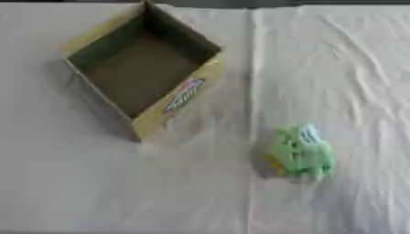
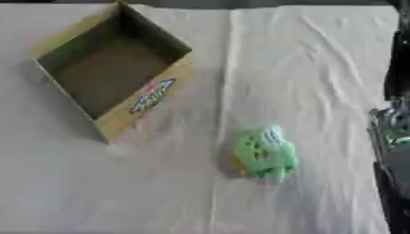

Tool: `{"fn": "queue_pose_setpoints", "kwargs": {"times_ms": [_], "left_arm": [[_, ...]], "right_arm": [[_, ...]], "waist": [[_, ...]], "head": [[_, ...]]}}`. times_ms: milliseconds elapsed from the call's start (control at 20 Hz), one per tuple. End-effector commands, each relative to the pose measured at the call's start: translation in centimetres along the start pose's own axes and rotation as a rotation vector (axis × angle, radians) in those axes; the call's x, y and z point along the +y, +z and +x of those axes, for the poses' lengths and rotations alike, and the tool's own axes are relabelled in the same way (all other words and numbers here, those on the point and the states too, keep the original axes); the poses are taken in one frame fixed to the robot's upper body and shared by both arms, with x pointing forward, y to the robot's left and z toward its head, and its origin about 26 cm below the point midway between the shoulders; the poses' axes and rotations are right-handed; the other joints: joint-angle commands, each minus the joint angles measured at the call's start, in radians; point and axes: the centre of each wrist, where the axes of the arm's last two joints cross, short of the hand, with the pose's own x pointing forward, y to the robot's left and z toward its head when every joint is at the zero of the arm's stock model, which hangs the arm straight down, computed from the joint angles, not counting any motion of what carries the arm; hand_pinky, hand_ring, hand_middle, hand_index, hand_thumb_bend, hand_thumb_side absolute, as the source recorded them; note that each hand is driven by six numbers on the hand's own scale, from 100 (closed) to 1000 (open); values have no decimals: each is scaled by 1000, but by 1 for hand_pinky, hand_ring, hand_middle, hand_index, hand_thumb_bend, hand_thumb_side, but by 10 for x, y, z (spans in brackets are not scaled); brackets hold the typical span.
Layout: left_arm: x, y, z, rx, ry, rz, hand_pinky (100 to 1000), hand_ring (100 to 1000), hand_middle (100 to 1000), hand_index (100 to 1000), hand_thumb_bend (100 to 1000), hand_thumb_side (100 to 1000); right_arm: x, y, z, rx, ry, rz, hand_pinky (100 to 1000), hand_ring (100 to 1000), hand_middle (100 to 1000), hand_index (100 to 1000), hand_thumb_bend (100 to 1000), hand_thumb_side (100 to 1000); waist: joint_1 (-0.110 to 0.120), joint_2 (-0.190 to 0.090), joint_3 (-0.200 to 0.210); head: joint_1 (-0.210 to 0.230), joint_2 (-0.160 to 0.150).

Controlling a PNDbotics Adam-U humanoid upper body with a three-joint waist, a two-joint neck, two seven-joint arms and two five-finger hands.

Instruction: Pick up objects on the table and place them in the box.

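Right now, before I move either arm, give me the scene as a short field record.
box: open cardboard box, upper left, turned at an angle, nothing visible inside
object: green toy, on the white cloth, right of and nearer than the box, apart from it
right arm: dark arm at the right edge of the right eye view, hand partly visible
left hand: not in view

Matt cardboard box; matt green plush toy; wrinkled white cloth.

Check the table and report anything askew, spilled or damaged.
Nothing spilled or visibly damaged. The cardboard box sits turned diagonally to the table edges, open and empty. The green toy lies alone on the wrinkled white cloth, apart from the box.
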Motion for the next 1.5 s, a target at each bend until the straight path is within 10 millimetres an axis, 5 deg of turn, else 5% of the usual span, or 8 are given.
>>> {"fn": "queue_pose_setpoints", "kwargs": {"times_ms": [50,650,1150,1500], "left_arm": [[1,-4,5,-25,4,-1,357,582,791,890,100,781],[3,-3,4,-18,-4,-1,358,582,791,890,100,781],[6,-1,3,-8,-27,-17,358,583,792,890,100,780],[8,0,2,-3,-35,-27,359,586,792,889,100,780]], "right_arm": [[-3,-6,7,-39,12,4,859,715,672,877,100,1000],[-9,-8,8,-52,75,47,858,728,692,883,100,1000],[-34,-27,17,-203,518,323,864,793,768,900,100,1000],[-42,-36,24,-281,692,557,865,817,802,916,278,1000]], "waist": [[1,-14,0],[2,-18,-8],[-10,-40,-26],[-17,-52,-33]], "head": [[-2,-6],[-9,4],[0,21],[5,17]]}}
